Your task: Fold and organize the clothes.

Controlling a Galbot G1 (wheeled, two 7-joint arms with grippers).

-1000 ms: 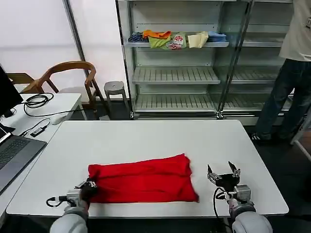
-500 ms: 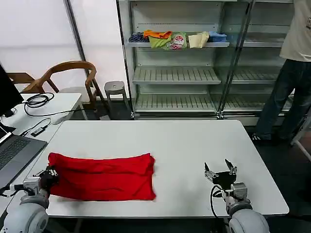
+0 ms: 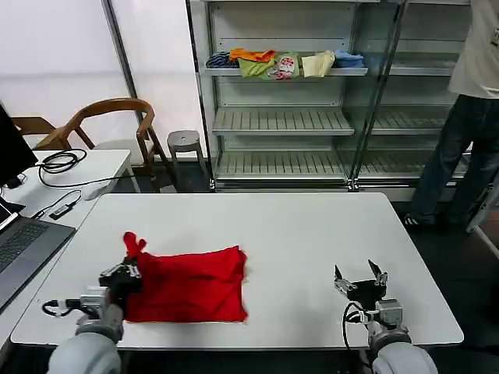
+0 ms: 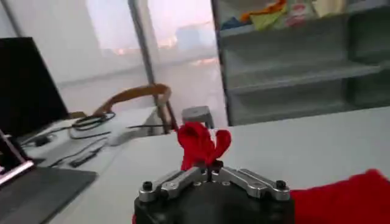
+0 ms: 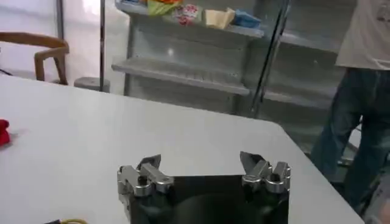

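The red T-shirt (image 3: 191, 284) lies folded on the white table (image 3: 312, 234), left of centre near the front edge. My left gripper (image 3: 129, 267) is shut on its left end, and a bunch of red cloth (image 3: 132, 245) sticks up past the closed fingertips. In the left wrist view that bunch (image 4: 201, 143) rises from the pinched left gripper (image 4: 211, 165), with more of the shirt (image 4: 344, 198) lying beside it. My right gripper (image 3: 359, 277) hovers open over bare table at the front right, well apart from the shirt; the right wrist view shows the right gripper (image 5: 201, 163) with nothing between its fingers.
A laptop (image 3: 23, 249) and cables (image 3: 58, 162) lie on a side table at the left, with a wooden chair (image 3: 109, 125) behind. A metal shelf rack (image 3: 288, 117) at the back holds small multicoloured folded garments (image 3: 284, 62). A person's legs (image 3: 460, 156) stand at the far right.
My left gripper first dragged the shirt's left end far left, then carried it back right and up, folding that end over. The shirt is now shorter. The right gripper stayed put, open.
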